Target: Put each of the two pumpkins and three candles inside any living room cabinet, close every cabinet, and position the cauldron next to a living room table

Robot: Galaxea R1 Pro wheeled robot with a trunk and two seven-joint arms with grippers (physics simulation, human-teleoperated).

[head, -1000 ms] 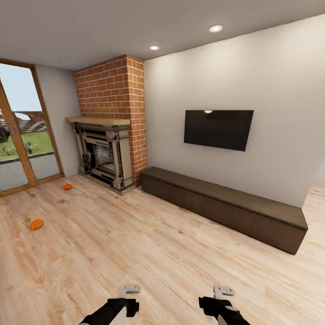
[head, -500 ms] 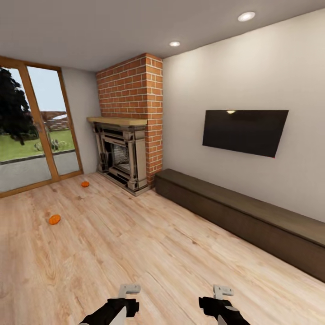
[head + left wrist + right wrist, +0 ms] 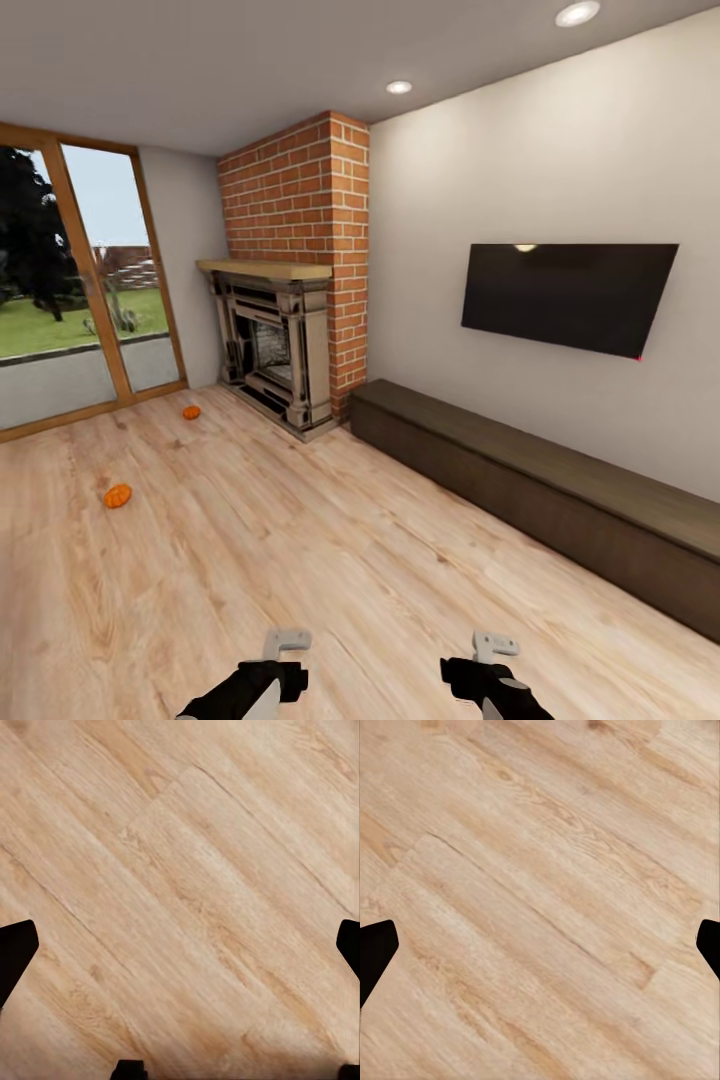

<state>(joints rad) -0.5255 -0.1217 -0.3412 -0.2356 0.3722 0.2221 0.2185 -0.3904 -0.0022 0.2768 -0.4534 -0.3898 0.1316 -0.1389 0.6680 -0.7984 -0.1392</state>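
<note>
both pumpkins (image 3: 117,495) (image 3: 191,411) at ten o'clock look light, rigid, ribbed: pinch across their middles; left gripper (image 3: 287,640) and right gripper (image 3: 493,645) both spread, empty.

Open floor (image 3: 330,560) ahead — cabinet (image 3: 540,490) rightward

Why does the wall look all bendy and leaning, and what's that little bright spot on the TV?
In the head view the wide lens stretches the edges, so the wall and TV slant. The bright spot at the TV's top edge is glare, probably from a ceiling light. The far pumpkin and near pumpkin look small and rigid. Both wrist views show sharp floor planks.
</note>
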